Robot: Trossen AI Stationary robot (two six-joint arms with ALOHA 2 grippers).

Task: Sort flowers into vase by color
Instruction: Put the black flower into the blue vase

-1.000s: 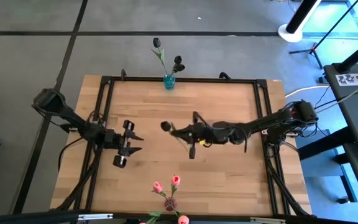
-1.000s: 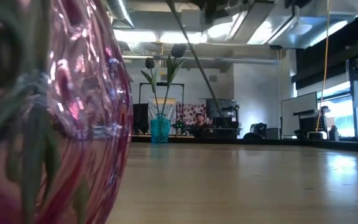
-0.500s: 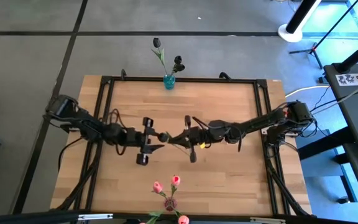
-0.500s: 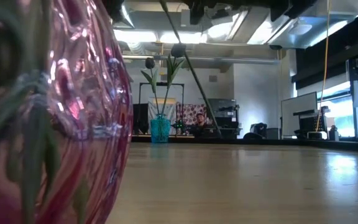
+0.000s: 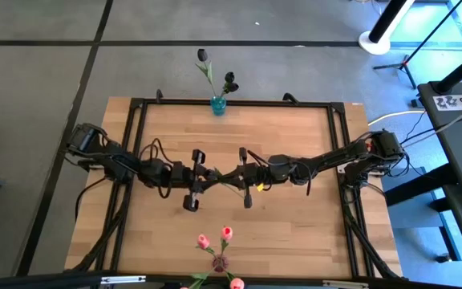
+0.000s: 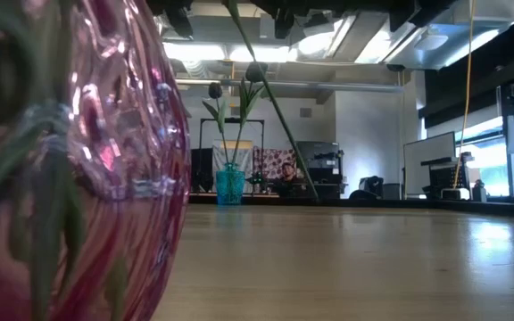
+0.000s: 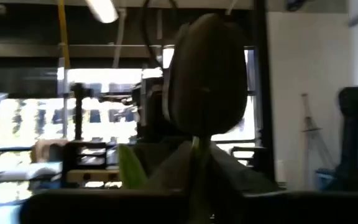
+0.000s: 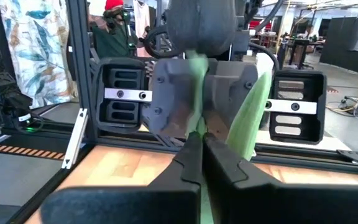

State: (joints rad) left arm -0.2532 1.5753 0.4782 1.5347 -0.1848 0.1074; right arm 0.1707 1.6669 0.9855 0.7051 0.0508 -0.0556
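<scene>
At the near edge of the light wooden table stands a rounded pink glass vase already holding three pink-headed tulip-like flowers, so the pink group looks sorted. Above the middle of the table the two arms meet. The right gripper is closed on the thin green stem of a dark, near-black-headed flower, gripping it just below the head; its fingers are pressed together around the stem. The left gripper faces it with its fingers nearly closed, the dark head between them and nothing yet held, which reads as a handover under way. At the far edge stands a small teal glass vase holding two dark-headed flowers. No loose flowers lie on the table, so this one appears to be the last.
</scene>
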